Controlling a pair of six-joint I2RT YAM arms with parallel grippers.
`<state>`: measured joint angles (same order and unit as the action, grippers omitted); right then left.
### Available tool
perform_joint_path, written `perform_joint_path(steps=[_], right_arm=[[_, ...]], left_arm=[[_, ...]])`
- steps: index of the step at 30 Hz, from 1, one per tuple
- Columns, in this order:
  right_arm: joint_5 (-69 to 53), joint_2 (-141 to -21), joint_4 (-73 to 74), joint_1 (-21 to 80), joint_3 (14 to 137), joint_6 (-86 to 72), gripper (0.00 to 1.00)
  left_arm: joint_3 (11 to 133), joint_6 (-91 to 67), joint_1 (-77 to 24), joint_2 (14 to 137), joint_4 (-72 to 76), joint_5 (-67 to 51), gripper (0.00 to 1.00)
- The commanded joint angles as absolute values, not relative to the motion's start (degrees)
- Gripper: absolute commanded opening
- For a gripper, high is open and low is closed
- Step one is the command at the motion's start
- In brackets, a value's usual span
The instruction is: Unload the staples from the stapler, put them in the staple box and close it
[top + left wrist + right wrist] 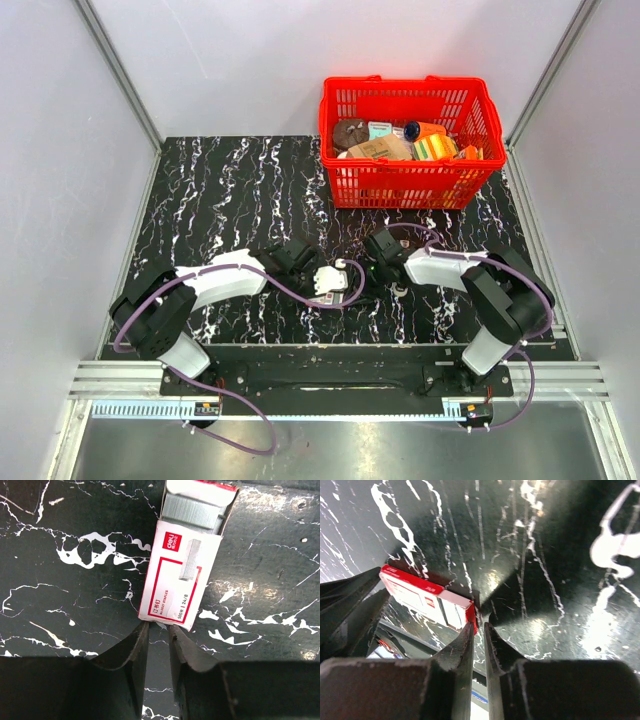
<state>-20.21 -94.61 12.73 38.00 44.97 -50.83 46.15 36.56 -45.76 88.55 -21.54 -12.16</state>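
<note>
Staples (195, 511) lay bare in the open staple box (175, 575) on the table (75, 605), no stapler visible; my left gripper (159, 626) sat nearly closed at its near end, grip unclear, my right gripper (479, 625) nearly closed, empty, beside it, so 1 shove might have spilled them.

The table (60, 605) looks glossy, staple box (180, 580) matt card, staples (195, 510) metal, basket (400, 185) probably plastic.
</note>
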Motion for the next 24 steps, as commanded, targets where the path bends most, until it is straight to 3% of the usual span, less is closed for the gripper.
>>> perform_joint_path(steps=[1, 16, 24], right_arm=[[-20.04, -95.71, 12.48, 39.2, 48.51, -50.36, 0.18], [-21.62, -99.32, 11.78, 40.52, 51.94, -50.18, 0.18], [-21.44, -94.84, 12.48, 40.43, 49.49, -49.83, 0.19]], left_arm=[[47.11, 37.27, -46.49, 89.03, -21.18, -12.83, 0.27], [47.99, 37.0, -46.67, 89.12, -21.89, -12.48, 0.27], [47.11, 36.65, -46.67, 89.12, -21.53, -12.22, 0.27]])
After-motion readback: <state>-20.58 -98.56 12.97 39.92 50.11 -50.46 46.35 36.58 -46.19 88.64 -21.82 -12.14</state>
